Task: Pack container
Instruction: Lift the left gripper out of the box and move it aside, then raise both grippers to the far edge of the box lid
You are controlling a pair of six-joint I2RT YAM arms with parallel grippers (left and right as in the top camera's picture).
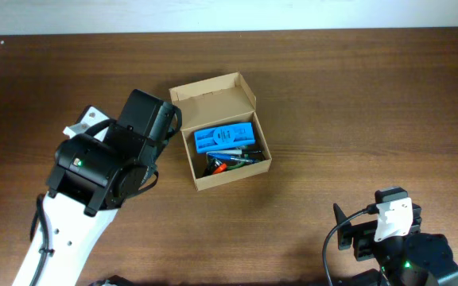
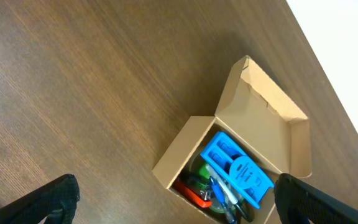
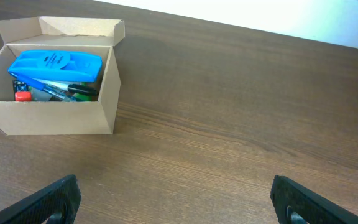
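Left end effector [image 2: 182,202] and right end effector [image 3: 185,202] hang released, since we judge the open cardboard box [image 1: 230,176] packed, blue case [image 1: 225,137] topmost.

The table [image 1: 356,119] is dark brown with fine, streaky wood grain. The box [image 1: 211,95] is plain tan cardboard with no print. Inside it, the case [image 1: 225,137] is bright blue with small darker markings on top. The pens [image 1: 233,159] beneath it show orange-red, green, black and blue. The left arm [image 1: 94,167] is glossy black at its head, with a small green mark, and white along its lower link. The right arm [image 1: 420,258] is black with a white piece on top and a green light. The strip [image 1: 229,14] beyond the table's far edge is white.
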